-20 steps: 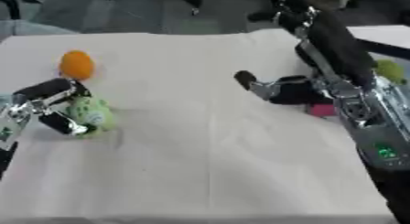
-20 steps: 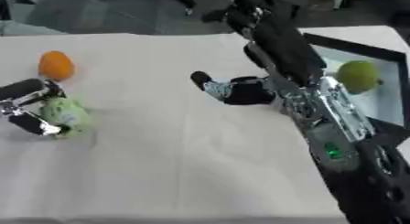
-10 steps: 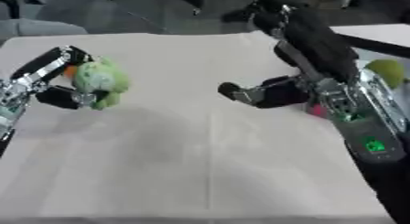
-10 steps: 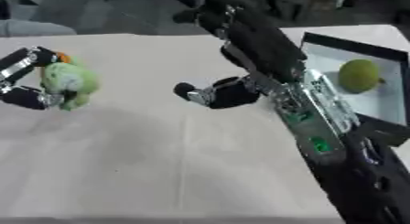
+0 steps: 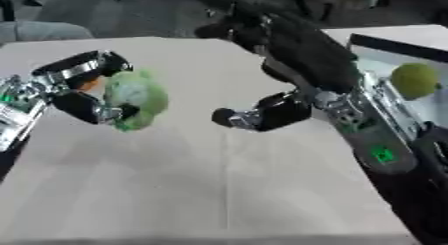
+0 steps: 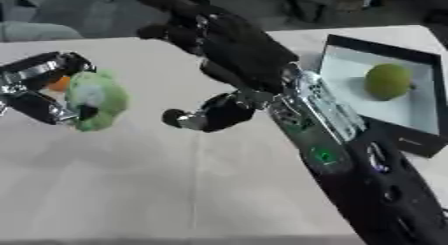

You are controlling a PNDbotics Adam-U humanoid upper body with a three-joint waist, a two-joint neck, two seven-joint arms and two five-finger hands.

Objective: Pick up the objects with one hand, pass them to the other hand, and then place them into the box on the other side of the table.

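Left hand [image 5: 74, 91] was curled round a pale green lumpy object [image 5: 134, 98], fingers above and below it, object bulging out past the fingertips toward the right hand. It was held up off the cloth-covered table [image 5: 219, 189].

Right hand [image 5: 262, 113] sat just beside the object's free side, not touching, a clear gap of table between. Its fingers looked spread wide open, holding nothing; blur made the exact pose hard to read.

Right eye view showed most of the black box [image 6: 389, 121] behind the right forearm, white inside, with a green round fruit [image 6: 388, 81] in it. Left eye view cut the box at the frame edge, only a corner and the fruit visible.

A bit of orange [image 6: 59, 83] showed behind the left hand's fingers, mostly hidden; couldn't tell what it was or whether it touched anything. Left hand's palm side was hidden by the object.
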